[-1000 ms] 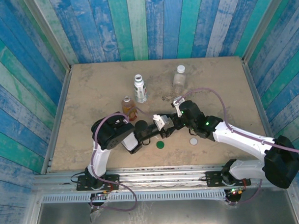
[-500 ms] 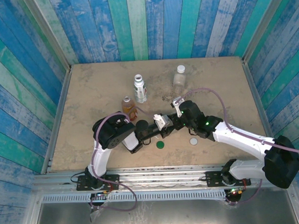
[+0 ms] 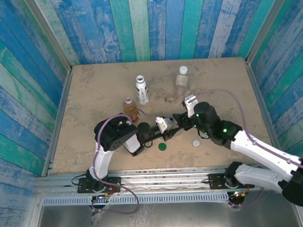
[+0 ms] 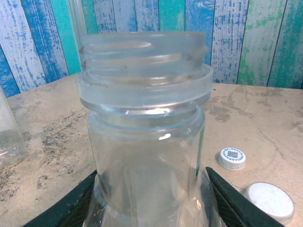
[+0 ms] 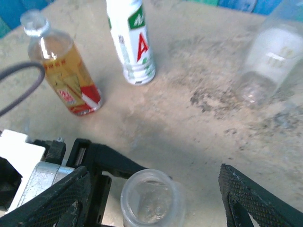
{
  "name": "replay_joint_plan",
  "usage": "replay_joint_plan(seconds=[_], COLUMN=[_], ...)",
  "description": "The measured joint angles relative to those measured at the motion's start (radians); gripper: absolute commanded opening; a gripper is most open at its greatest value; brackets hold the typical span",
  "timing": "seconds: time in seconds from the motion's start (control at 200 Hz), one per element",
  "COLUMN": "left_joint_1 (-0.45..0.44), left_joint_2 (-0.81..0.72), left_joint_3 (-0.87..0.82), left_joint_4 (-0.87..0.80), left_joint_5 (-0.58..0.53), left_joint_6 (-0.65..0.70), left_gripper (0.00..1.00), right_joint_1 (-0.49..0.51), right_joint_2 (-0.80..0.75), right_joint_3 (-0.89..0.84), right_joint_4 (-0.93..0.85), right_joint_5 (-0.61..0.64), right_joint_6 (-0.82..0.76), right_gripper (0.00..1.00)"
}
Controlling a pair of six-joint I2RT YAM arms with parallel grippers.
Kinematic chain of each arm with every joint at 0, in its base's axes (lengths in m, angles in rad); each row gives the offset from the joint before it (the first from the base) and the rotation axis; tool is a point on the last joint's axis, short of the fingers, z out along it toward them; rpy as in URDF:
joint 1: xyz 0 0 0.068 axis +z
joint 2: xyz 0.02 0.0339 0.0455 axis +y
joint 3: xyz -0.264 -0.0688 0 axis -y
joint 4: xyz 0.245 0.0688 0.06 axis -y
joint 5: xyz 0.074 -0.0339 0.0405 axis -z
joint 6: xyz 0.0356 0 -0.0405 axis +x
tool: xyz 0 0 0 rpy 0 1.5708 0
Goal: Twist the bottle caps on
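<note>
Left gripper (image 4: 151,191) is clamping the small clear bottle (image 4: 147,142) low on its body, one finger on each side. The bottle is standing upright at frame centre, mouth open and threads bare. Right gripper (image 5: 154,170) is hanging over that mouth, fingers spread wide and holding nothing.

Handling, judged: the bottle is thin, empty plastic, so it is light, slick and easily dented. Grip it low and leave the neck ring and threads free. The caps are stiff and shallow, so pinch them across the rim.

- **Caps:** the printed white cap (image 4: 232,158) and the plain pale cap (image 4: 270,199) are lying at lower right. The dark green cap (image 3: 162,146) is lying just below the left gripper.
- **Room:** the amber bottle (image 3: 130,108) is standing near at upper left, with the white-labelled bottle (image 3: 141,90) and the larger clear bottle (image 3: 181,78) beyond it. Bare table (image 3: 230,91) is lying open at right, and the walls are well apart.
</note>
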State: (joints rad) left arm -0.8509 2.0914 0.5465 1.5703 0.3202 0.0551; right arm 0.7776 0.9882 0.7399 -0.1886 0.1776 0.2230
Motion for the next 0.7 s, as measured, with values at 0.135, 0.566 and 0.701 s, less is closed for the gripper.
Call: replay_joint_plan(seconds=[0.135,0.566,0.701], left_joint_1=[0.000,0.000,0.000], left_joint_2=[0.000,0.000,0.000], left_joint_3=[-0.010,-0.012,-0.013], left_joint_4=[0.007,0.008,0.008], left_joint_5=[0.001,0.004,0.003], left_joint_6=[0.000,0.008,0.008], left_gripper=[0.52,0.53,0.53], right_joint_1=[0.000,0.000,0.000], right_joint_2=[-0.110,-0.183,-0.068], right_joint_3=[-0.027,-0.205,-0.230], right_joint_4=[-0.092,-0.395,-0.384], right_joint_5=[0.077,0.040,0.002], right_joint_6=[0.047,0.215,0.230], right_gripper=[0.75,0.76,0.70])
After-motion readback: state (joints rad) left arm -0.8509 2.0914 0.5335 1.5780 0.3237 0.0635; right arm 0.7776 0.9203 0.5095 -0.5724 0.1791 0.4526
